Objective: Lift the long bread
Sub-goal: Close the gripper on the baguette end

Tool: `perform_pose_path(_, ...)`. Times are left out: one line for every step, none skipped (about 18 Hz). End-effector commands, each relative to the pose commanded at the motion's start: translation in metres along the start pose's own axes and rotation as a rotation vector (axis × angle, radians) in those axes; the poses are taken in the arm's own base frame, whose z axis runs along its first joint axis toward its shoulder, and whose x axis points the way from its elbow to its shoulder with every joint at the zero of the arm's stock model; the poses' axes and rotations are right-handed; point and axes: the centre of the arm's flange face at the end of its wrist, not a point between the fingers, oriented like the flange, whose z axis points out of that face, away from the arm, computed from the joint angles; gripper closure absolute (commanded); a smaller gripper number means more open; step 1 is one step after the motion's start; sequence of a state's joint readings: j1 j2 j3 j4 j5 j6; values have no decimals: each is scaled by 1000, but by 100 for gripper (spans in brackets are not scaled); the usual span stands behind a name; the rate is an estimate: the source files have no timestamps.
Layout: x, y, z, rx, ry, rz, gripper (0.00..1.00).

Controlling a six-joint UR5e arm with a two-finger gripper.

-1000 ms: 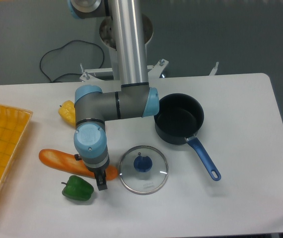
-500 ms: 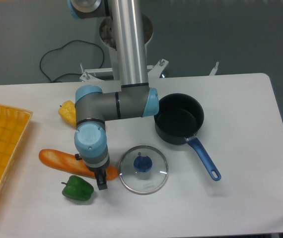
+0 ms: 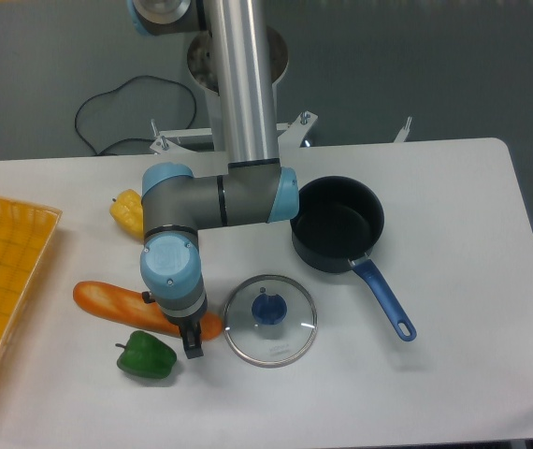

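The long bread (image 3: 117,303) is a glossy orange-brown loaf lying on the white table, from the left toward the glass lid. My gripper (image 3: 191,335) is down over its right end. One dark finger (image 3: 192,344) shows against the loaf's near side; the other finger is hidden behind the blue wrist. The bread's rounded right tip (image 3: 212,325) pokes out past the finger. The wrist blocks any view of how the jaws stand.
A green pepper (image 3: 147,355) sits just in front of the bread, close to the finger. A glass lid (image 3: 270,319) with a blue knob lies to the right. Behind it is a dark pot (image 3: 338,224) with a blue handle. A yellow pepper (image 3: 126,210) and an orange tray (image 3: 5,281) are at the left.
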State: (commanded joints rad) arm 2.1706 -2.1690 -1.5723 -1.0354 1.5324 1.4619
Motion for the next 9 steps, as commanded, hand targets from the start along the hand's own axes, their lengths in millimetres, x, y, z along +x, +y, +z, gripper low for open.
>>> perform_pose_path(0,0,0,0,0,-2,15)
perform_pose_path(0,0,1,0,2,-2,17)
perform_pose_path(0,0,2,0,3,-2,18)
perform_pose_path(0,0,3,-1,5,-2,18)
perform_pose_path(0,0,3,0,5,0,18)
perform_pose_path(0,0,4,-1,6,-2,19)
perform_pose_path(0,0,4,-1,6,-2,22)
perform_pose_path(0,0,4,-2,7,-2,25)
perform_pose_path(0,0,4,-2,7,-2,29)
